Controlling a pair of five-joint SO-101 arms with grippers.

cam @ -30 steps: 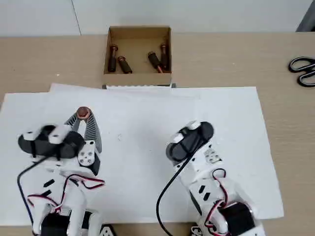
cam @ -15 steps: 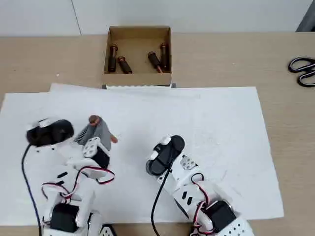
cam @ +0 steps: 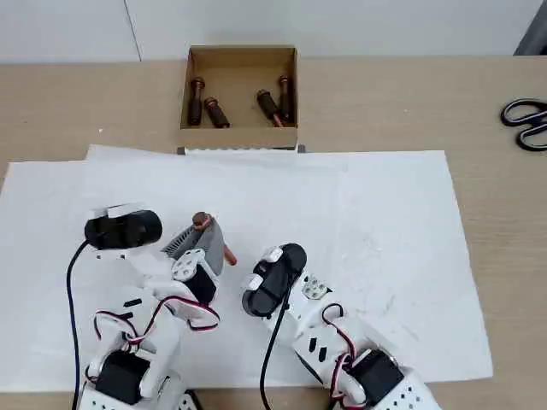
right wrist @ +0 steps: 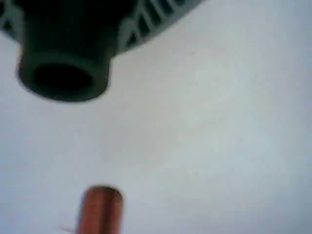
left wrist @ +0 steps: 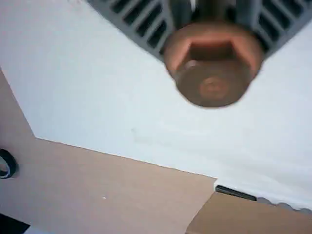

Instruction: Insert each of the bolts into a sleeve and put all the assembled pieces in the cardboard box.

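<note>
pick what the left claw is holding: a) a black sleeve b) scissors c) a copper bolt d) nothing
c: the left claw is shut on a bolt, whose hex head faces the wrist camera, while the sleeve sits in the right claw.

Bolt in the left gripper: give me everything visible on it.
The bolt is copper-coloured metal: hex head with a rounded outer face, plain round shank with a blunt end. The left gripper is shut on it just under the head, grey ribbed fingers on both sides. It is held off the white paper, tilted, head toward the cardboard box, shank end free, apart from the dark sleeve.
</note>
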